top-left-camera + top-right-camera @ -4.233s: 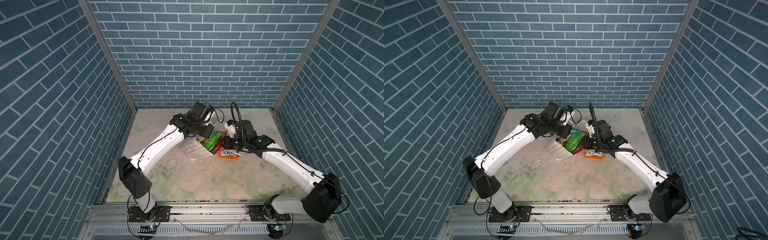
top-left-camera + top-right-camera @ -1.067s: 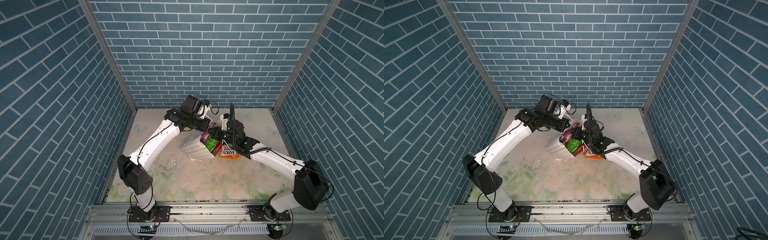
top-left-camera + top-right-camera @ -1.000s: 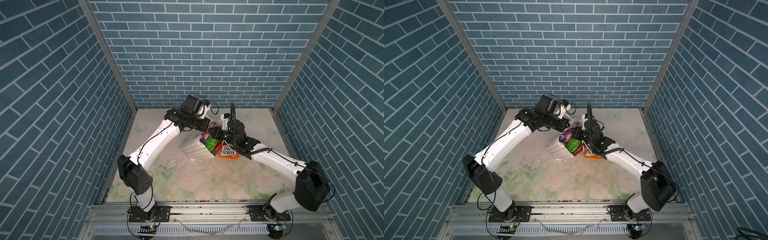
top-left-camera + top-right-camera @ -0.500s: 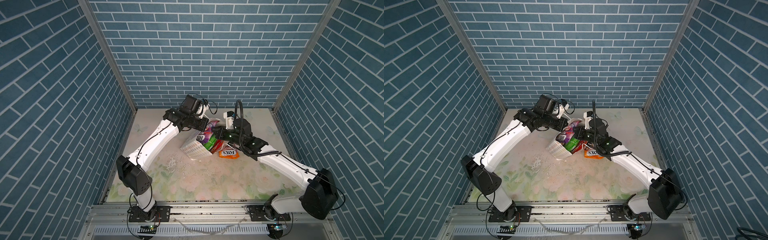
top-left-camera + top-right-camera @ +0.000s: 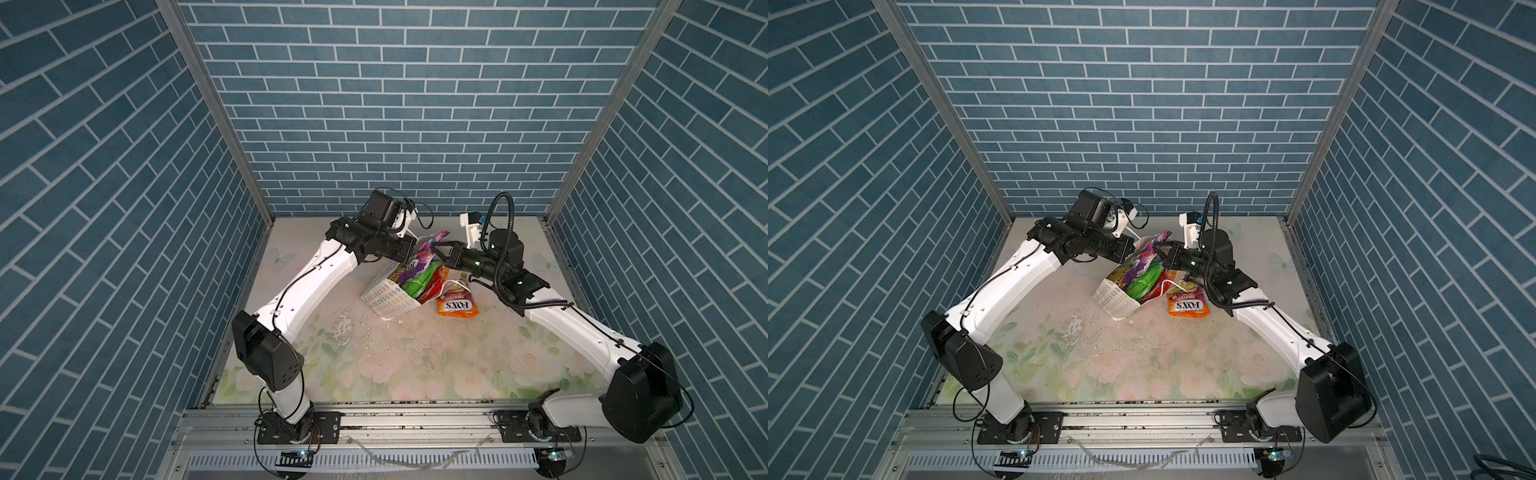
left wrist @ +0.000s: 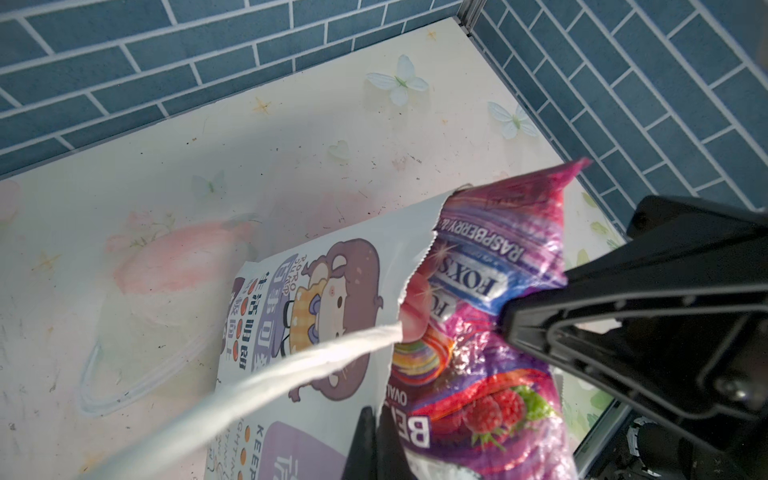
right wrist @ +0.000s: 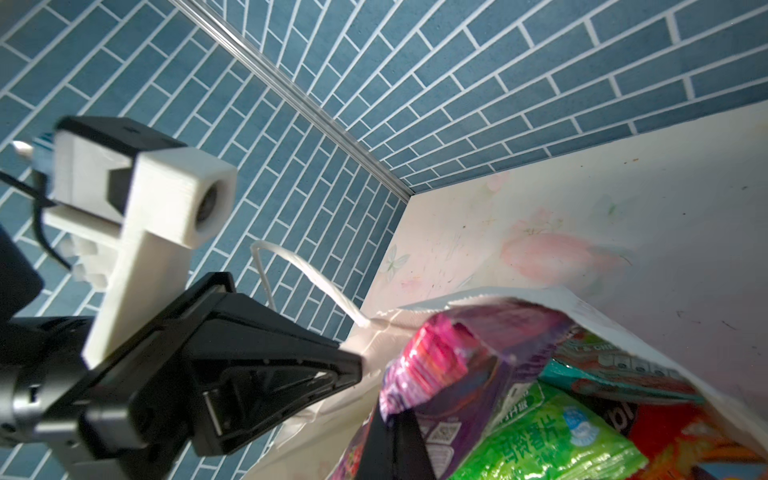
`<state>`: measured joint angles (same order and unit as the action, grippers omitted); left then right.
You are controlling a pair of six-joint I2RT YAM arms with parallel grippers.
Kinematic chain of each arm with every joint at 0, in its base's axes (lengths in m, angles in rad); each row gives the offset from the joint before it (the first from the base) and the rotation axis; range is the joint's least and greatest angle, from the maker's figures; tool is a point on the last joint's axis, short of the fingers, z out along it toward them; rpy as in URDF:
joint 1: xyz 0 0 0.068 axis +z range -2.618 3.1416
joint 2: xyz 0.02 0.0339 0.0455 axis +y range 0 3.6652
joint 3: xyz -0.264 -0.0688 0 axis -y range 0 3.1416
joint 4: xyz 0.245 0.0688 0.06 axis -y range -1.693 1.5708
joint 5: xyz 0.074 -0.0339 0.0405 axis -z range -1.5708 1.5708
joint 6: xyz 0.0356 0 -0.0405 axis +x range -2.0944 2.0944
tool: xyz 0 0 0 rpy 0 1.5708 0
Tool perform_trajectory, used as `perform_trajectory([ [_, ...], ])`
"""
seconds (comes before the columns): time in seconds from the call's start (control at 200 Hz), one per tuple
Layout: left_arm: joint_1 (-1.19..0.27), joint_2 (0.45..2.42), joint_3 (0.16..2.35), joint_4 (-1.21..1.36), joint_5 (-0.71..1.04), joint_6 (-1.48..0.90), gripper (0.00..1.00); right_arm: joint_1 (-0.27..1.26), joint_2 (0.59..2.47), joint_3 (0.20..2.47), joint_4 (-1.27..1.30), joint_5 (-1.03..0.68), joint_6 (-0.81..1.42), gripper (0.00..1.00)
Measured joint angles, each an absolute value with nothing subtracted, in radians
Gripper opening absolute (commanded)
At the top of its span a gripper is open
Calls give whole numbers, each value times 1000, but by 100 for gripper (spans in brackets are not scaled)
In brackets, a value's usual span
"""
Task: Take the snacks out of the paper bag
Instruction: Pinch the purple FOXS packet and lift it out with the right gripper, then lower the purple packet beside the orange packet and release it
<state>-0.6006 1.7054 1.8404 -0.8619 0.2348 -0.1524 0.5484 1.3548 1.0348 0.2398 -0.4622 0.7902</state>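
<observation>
Purple foil now stands well clear of the bag's mouth. The purple packet (image 5: 420, 258) showed in part about a second ago, when the right hand (image 5: 435, 249) was pushed in among the snacks. Now it is drawn up toward the upper right, and the right hand has risen with it. Four seconds back green, red, yellow and teal showed at the opening. The right hand is clamped on the packet's upper part, its fingers together on the crinkled foil, as the left wrist view shows plainly. The left hand (image 5: 409, 250) sits where it was a second ago, pinched shut on the bag's white rim near a cord handle (image 6: 291, 372). The paper bag (image 5: 384, 297) leans at the centre of both top views on the floral worktop (image 5: 415, 365), its mouth turned to the right. It is white with rows of small coloured rings and has a cartoon face on the side that the left wrist camera sees. The glossy purple packet reads FOX'S and RASPBERRY, with berries printed below. In the mouth beside it lie a green packet (image 7: 548, 440), a red packet (image 5: 435, 286) and a teal packet (image 7: 602, 370). An orange packet (image 5: 457, 306) marked FOX'S lies flat on the worktop just right of the bag.
</observation>
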Motion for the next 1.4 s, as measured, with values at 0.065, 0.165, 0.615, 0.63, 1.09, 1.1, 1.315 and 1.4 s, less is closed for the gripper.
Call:
perform_trajectory([
  [0.065, -601, 1705, 1840, -862, 232, -152, 0, 543, 1355, 1035, 253, -492, 788, 0],
  [0.165, -600, 1705, 1840, -862, 229, -152, 0, 536, 1355, 1037, 263, -538, 784, 0],
  [0.615, -600, 1704, 1839, -862, 225, -152, 0, 440, 1348, 1073, 424, -739, 810, 0],
  [0.63, -600, 1704, 1839, -862, 225, -152, 0, 435, 1348, 1076, 428, -746, 814, 0],
  [1.09, -600, 1689, 1826, -859, 226, -152, 0, 269, 1251, 1180, 317, -857, 791, 0],
  [1.1, -600, 1689, 1826, -859, 225, -152, 0, 262, 1246, 1180, 306, -855, 786, 0],
  [1.315, -600, 1689, 1826, -859, 226, -148, 0, 147, 1176, 1186, 42, -795, 682, 0],
  [1.4, -600, 1689, 1826, -859, 225, -146, 0, 105, 1175, 1190, -82, -738, 638, 0],
])
